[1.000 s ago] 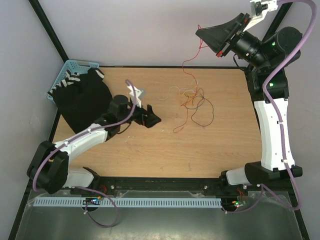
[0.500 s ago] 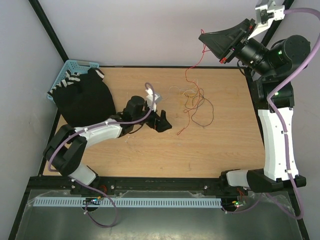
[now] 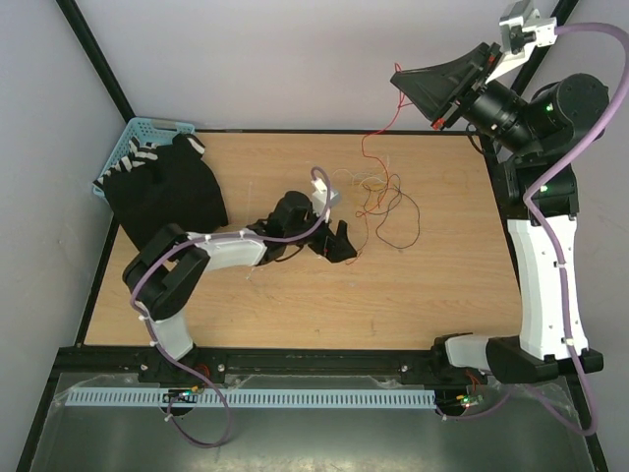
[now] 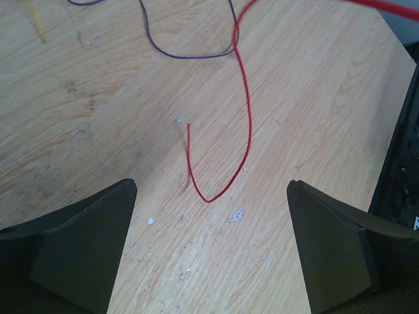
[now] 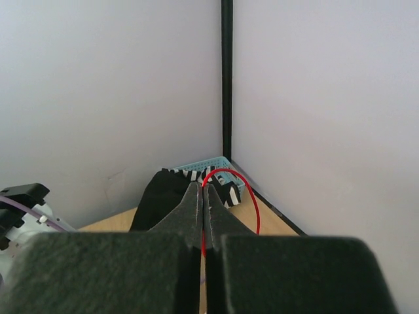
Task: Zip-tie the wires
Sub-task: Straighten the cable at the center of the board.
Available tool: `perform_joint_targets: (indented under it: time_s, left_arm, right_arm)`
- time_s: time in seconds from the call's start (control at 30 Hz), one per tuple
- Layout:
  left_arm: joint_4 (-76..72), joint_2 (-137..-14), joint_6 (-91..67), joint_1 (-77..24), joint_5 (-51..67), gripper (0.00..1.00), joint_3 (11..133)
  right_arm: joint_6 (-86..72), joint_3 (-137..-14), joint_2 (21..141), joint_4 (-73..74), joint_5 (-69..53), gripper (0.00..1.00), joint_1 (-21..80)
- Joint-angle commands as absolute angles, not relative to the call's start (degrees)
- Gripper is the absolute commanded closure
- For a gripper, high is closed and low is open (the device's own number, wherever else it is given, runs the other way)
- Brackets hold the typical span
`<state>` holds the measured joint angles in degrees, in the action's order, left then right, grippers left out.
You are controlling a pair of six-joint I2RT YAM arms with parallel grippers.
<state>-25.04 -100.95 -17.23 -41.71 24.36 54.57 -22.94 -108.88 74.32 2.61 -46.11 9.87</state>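
The left fingers (image 3: 345,244) are spread as wide as they go and hold nothing. They sit low over the desk (image 3: 295,305), and bare wood shows between them. In the left wrist view the free end of a red strand (image 4: 247,104) lies on the wood in the gap between the two fingers. It bends into a narrow hook there and touches neither finger. Just beyond the fingertips a dark strand (image 4: 190,55) loops across the wood and crosses the red one, and an orange bit (image 4: 36,19) shows far off to their left.

The right fingers (image 3: 398,72) are pressed tight together and pinch the red strand (image 5: 229,173), which arches out from between their tips in the right wrist view. These fingers hang high above the far part of the desk, right of its middle. From their tips the strand drops (image 3: 366,146) to the rest of the wires (image 3: 378,202). That loose tangle lies on the desk below the right fingers and just ahead of the left fingers, its nearest curls close beside them.

Well to the left of the left fingers, a black cloth (image 3: 167,192) with white stripes spills from a blue basket (image 3: 138,130) at the far left corner. Both also show beyond the right fingertips (image 5: 163,193).
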Motion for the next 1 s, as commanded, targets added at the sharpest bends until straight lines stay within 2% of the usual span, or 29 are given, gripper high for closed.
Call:
perform_joint_targets:
  time_s: [0.0,0.17,0.2,0.3,0.53,0.63,0.67,0.87,0.97]
  left_arm:
    - [-28.6,-103.6,-17.5,-43.8,24.4,0.01,57.0]
    - [-29.0,-107.3,-17.4,-46.3,25.2,0.01,58.5]
    - [-29.1,-107.8,-17.2,-46.7,25.0,0.03,58.7]
    - [-29.1,-109.1,-17.0,-47.1,25.0,0.22,59.2]
    - [-29.0,-110.5,-16.3,-47.1,25.2,0.77,59.6]
    - [-29.0,-108.4,-16.3,-46.1,24.3,0.97,57.5]
    - [-28.9,-107.0,-16.8,-45.3,23.9,1.00,56.2]
    - [-27.6,-93.4,-23.9,-35.0,22.8,1.00,44.9]
    - [-21.7,-84.3,-26.4,-28.7,21.3,1.00,40.9]
  right_arm:
    - [-21.4,-107.9,72.2,1.6,-46.4,1.00,10.0]
    - [-21.0,-106.0,71.3,1.6,-45.1,1.00,10.0]
    - [-20.9,-105.8,71.2,1.6,-45.0,1.00,10.0]
    - [-20.5,-105.2,70.6,1.8,-44.6,1.00,10.0]
    - [-19.0,-103.1,69.4,2.6,-42.6,1.00,10.0]
    - [-16.3,-101.9,68.4,5.2,-39.9,1.00,10.0]
    - [-14.8,-101.5,68.1,6.7,-38.5,1.00,9.9]
    - [-6.0,-96.2,66.4,15.9,-25.3,1.00,9.7]
    - [-3.2,-91.9,65.5,18.5,-16.5,1.00,9.3]
